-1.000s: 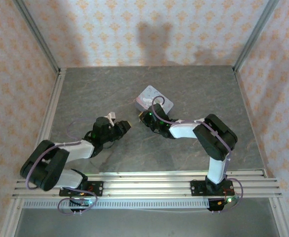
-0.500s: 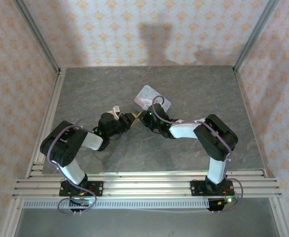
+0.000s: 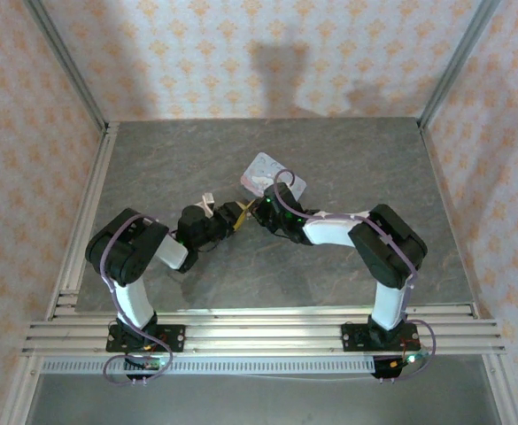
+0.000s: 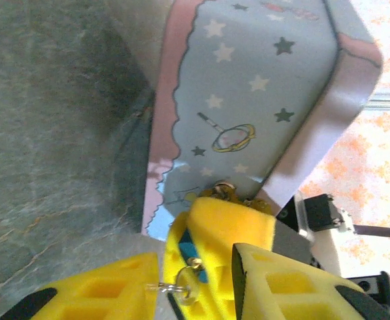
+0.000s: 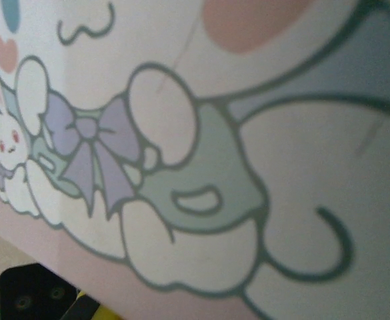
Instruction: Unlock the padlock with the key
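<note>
— As the left wrist camera looked along the left tool (image 4: 196,279), what sat nearest?

— Its two yellow fingers (image 4: 101,290), standing partly apart with a clear gap between them. In that gap lay the key (image 4: 179,289), a thin silvery piece with a small ring, one end against the left-hand finger. It did not reach the other finger, and I could not tell whether anything pinched it.

— And just past that?

— Both yellow fingers (image 4: 228,227) of the right tool (image 3: 258,210) stood across the gap. The padlock (image 4: 190,252) showed as a small dark blue patch between them. With both fingers in sight, I could tell that the right tool was nearly closed, and that it gripped the padlock.

— Where was the tin?

— Directly behind. The tin (image 4: 248,100) turned a starry blue face with pink edging toward the camera, and a small brass-coloured fitting (image 4: 225,191) showed where it met those fingers. From above, it lay mid-tabletop (image 3: 152,168), and the two tools met at its near corner, one from each side. The right wrist camera sat close against the lid's cartoon rabbit (image 5: 8,143) and lilac bow (image 5: 91,157).

— Farthest?

— The grey marbled surface, then the orange-patterned wall (image 3: 197,53).
</note>
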`<state>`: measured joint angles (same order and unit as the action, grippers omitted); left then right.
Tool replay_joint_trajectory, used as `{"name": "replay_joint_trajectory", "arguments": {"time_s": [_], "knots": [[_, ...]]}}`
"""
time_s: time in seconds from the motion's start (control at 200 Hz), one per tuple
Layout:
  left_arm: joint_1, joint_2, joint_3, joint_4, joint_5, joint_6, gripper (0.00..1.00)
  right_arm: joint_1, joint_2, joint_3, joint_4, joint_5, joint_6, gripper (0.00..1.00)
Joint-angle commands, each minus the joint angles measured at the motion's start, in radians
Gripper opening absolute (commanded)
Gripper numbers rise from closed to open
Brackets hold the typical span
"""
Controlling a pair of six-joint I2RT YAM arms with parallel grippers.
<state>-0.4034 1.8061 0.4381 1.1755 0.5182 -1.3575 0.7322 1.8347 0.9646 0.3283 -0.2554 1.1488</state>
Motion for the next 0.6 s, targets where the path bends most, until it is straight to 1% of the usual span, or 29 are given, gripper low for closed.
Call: {"name": "replay_joint_trajectory", "arguments": {"time_s": [0.0,0.155,0.35,0.47,0.591], "knots": [[0.006,-0.038,-0.026,-0.017,-0.013,-0.001,0.35,0.01,0.009,0.007,-0.103,-0.082,0.08,0.0],[0.005,-0.054,-0.036,0.0,-0.009,-0.031,0.29,0.011,0.014,0.017,-0.11,-0.084,0.08,0.0],[-0.002,-0.053,-0.019,-0.003,0.002,-0.056,0.27,0.009,0.015,0.019,-0.112,-0.085,0.083,0.0],[-0.009,-0.027,-0.019,0.051,-0.003,-0.092,0.25,0.01,0.012,0.02,-0.112,-0.085,0.088,0.0],[-0.019,-0.005,-0.013,0.086,-0.003,-0.117,0.25,0.01,0.014,0.023,-0.112,-0.088,0.089,0.0]]}}
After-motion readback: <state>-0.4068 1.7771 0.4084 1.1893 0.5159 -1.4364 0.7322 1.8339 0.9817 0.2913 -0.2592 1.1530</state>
